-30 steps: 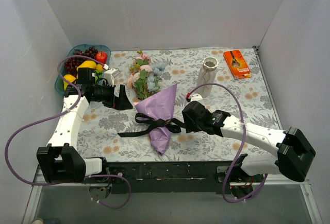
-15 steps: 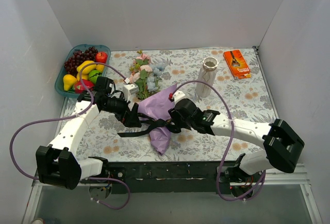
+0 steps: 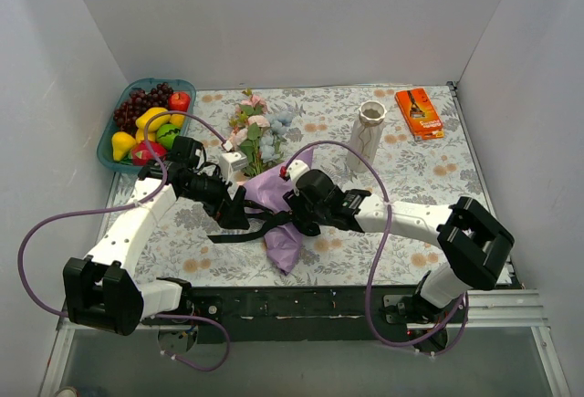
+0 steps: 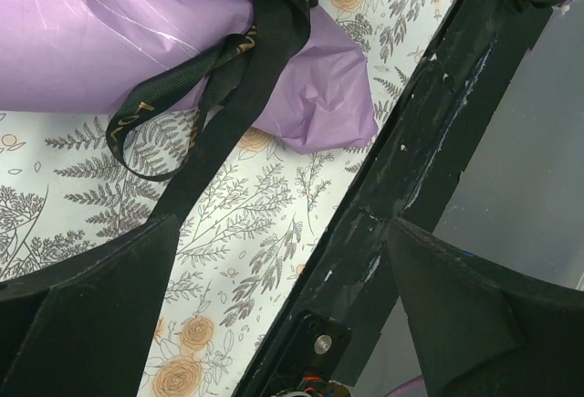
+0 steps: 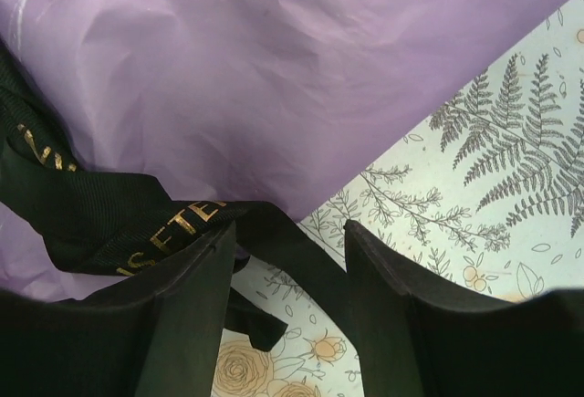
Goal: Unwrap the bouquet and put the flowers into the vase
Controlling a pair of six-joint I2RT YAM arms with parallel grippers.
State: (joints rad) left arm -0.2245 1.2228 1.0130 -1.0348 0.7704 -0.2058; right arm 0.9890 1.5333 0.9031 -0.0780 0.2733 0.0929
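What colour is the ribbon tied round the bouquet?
Black with gold lettering; ribbon clearest in right wrist view.

Bouquet (image 3: pixel 285 194) lying mid table (image 3: pixel 438 173), vase (image 3: pixel 368 137) standing behind it to the right, box (image 3: pixel 419 112) further right at the back, fruit tray (image 3: pixel 137 83) back left.

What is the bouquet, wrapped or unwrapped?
Wrapped: the bouquet lies in its purple paper, with the black ribbon tied around it.
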